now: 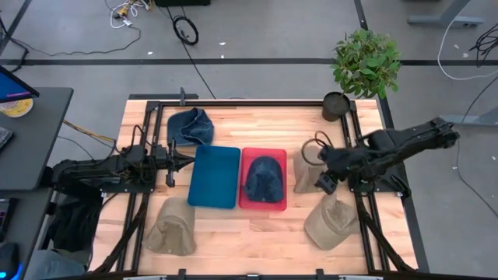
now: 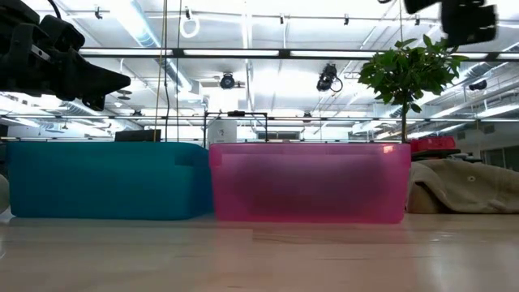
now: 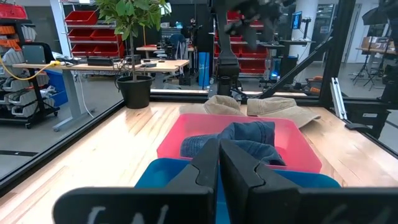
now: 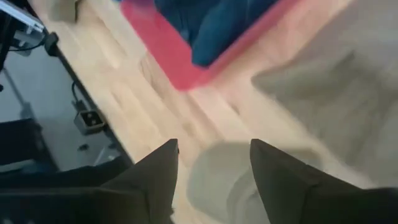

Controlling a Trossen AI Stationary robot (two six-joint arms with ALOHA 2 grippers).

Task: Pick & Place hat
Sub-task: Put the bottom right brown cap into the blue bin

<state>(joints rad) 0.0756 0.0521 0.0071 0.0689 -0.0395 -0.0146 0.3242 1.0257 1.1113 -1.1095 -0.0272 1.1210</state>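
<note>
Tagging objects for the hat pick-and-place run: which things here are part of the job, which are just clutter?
Job:
- blue hat lying in the red bin
- blue bin
- blue hat on the table
- three tan hats
- right gripper, open over the tan hats
- left gripper, shut, beside the blue bin

Lying about:
- potted plant
- floor cables

Two bins side by side mid-table, a hat in the right one, other hats around.
</note>
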